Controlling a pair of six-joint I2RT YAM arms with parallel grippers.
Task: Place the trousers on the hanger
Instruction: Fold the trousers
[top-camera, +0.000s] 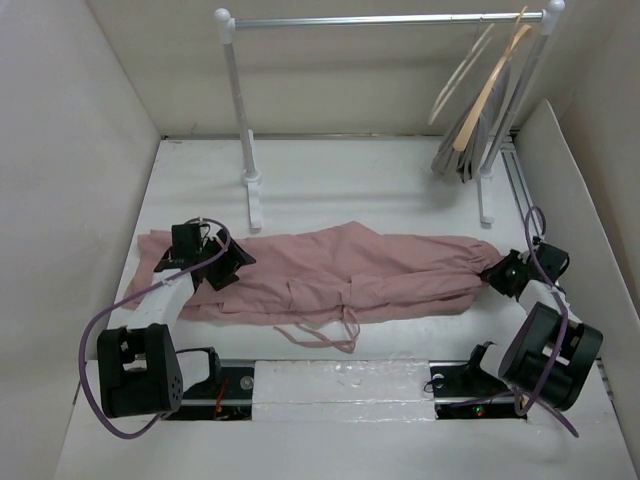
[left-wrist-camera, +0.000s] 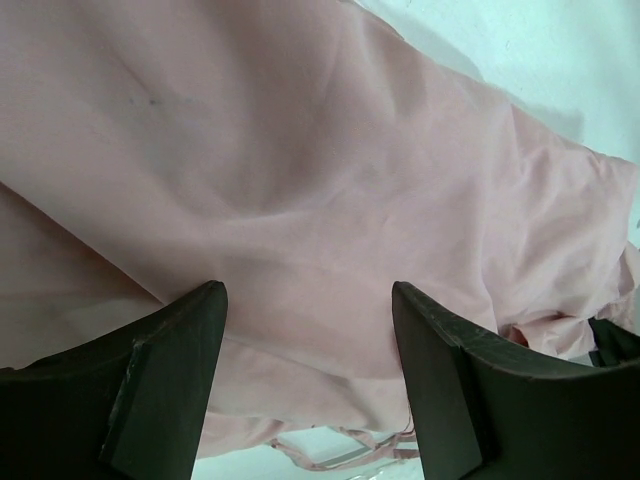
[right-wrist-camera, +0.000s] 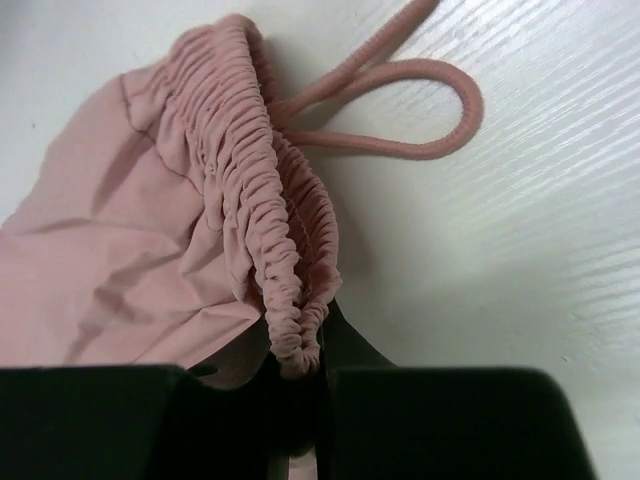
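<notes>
The dusty-pink trousers (top-camera: 340, 275) lie spread across the table from left to right, and thin drawstrings (top-camera: 325, 335) trail off their near edge. My left gripper (top-camera: 222, 264) is open just above the trousers' left end. In the left wrist view the fabric (left-wrist-camera: 300, 170) fills the gap between the spread fingers (left-wrist-camera: 175, 370). My right gripper (top-camera: 498, 273) is shut on the gathered elastic edge (right-wrist-camera: 290, 300) at the trousers' right end, with a cord loop (right-wrist-camera: 420, 100) lying beside it. The pale cream hanger (top-camera: 458, 78) hangs on the rail at the back right.
A white garment rack (top-camera: 385, 20) stands at the back, its feet (top-camera: 253, 195) on the table. A tan wooden hanger (top-camera: 492, 85) with a grey garment (top-camera: 455, 155) hangs beside the cream one. White walls enclose the left, back and right.
</notes>
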